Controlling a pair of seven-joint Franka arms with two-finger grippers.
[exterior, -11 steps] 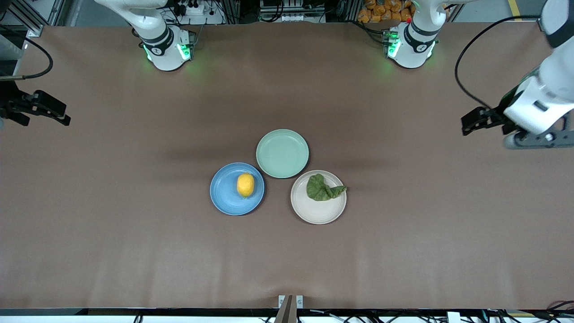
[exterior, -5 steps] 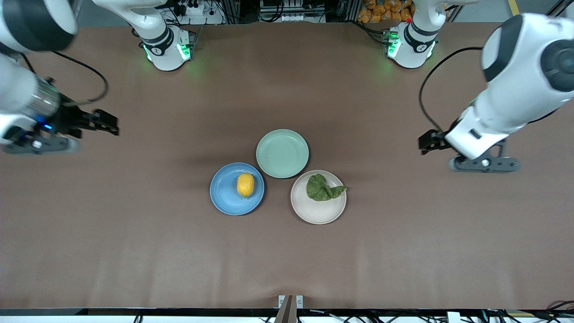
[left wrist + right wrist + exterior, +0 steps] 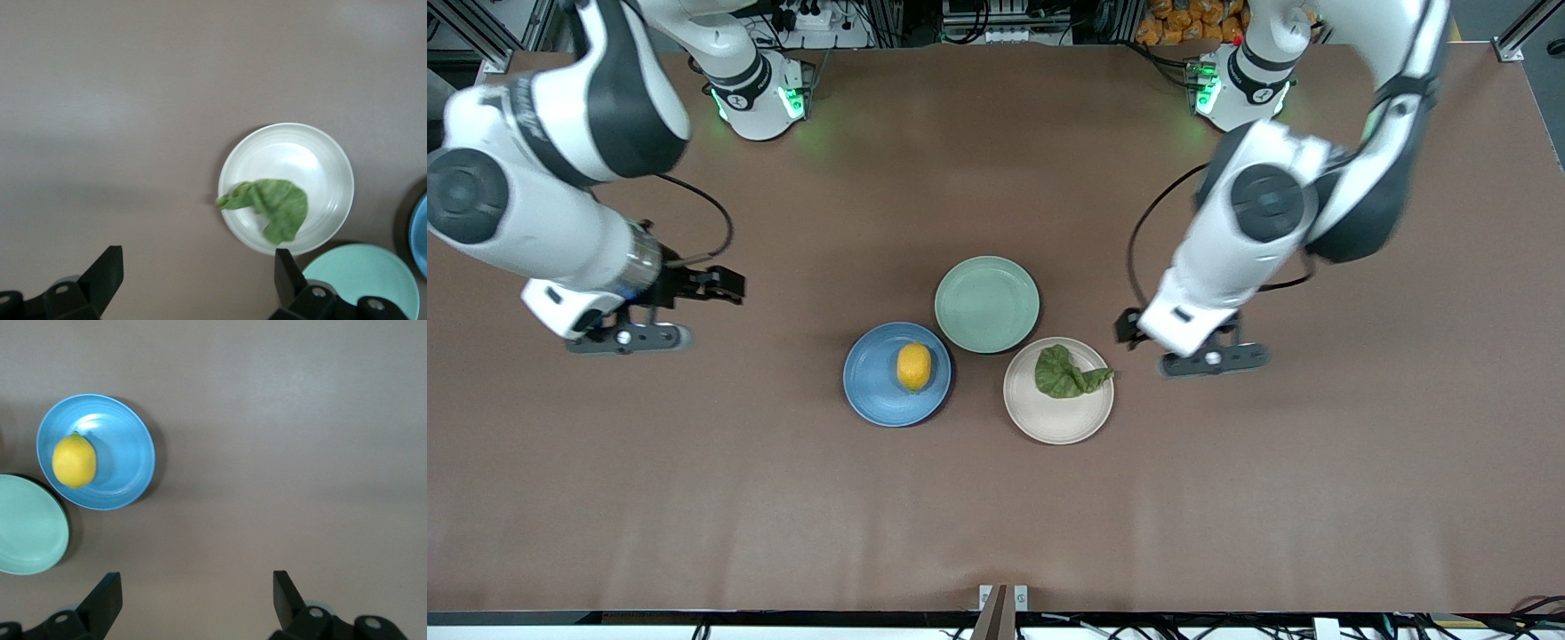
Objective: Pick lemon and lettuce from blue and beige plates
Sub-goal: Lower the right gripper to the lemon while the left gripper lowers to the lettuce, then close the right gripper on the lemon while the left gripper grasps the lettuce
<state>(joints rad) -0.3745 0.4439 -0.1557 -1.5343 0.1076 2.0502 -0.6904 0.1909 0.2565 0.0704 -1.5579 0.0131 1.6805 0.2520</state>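
Lemon sits on the blue plate, lettuce on the beige plate; left end effector and right end effector hover over bare table, released, spread wide for grasping

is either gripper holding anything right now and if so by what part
Nothing is held. Both grippers are open and empty: the left gripper over the table beside the beige plate, the right gripper over bare table. Lemon and lettuce lie on their plates.

No readable text, label, brand, number or sign on any surface in view.
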